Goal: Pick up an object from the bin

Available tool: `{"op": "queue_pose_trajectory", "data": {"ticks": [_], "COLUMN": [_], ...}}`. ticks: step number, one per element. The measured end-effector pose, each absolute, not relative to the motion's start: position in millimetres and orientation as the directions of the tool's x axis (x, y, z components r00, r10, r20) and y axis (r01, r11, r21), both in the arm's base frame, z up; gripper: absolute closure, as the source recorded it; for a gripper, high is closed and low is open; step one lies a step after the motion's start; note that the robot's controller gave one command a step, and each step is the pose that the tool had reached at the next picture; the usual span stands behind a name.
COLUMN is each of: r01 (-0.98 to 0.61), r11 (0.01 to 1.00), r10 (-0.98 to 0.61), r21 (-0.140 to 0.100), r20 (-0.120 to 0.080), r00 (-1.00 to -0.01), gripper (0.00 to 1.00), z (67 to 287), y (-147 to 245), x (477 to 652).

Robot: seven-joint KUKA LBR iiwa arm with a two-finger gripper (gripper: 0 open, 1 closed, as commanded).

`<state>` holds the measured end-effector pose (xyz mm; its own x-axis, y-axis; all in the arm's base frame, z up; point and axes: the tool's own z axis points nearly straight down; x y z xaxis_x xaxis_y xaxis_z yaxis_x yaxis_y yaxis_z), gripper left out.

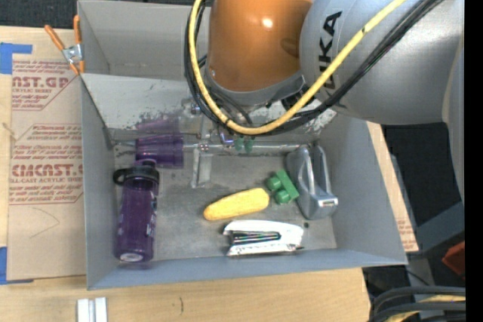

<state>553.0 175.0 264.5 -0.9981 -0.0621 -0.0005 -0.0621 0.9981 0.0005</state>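
Reaching in from the right, the arm is holding its gripper low over the middle of the grey bin, just right of a small purple cup that is lying on its side near the back wall. The cup is looking translucent, short and round-bodied. The orange cover is hiding most of the gripper, so I cannot tell how wide it is standing or whether it is gripping anything. A yellow toy corn cob is lying nearby.

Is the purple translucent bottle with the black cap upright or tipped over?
Tipped over: the purple translucent bottle shows its full length flat on the floor of the grey metal bin, black cap toward the back wall.
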Motion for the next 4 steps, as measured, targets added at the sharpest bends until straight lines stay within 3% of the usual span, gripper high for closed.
{"op": "queue_pose_trajectory", "data": {"ticks": [1,2,3,4], "r01": [-0.176,-0.21,-0.129,-0.113], "r11": [0.984,0.978,0.992,0.994], "r10": [-0.176,-0.21,-0.129,-0.113], "r21": [0.004,0.0,0.004,0.005], "r20": [-0.006,-0.002,-0.003,-0.012], "r00": [-0.984,-0.978,-0.992,-0.994], "gripper": [0.0,0.0,0.0,0.0], "z": [248,225,210,171], "y": [170,153,140,101], "x": [558.4,537.7,525.6,520.4]}}
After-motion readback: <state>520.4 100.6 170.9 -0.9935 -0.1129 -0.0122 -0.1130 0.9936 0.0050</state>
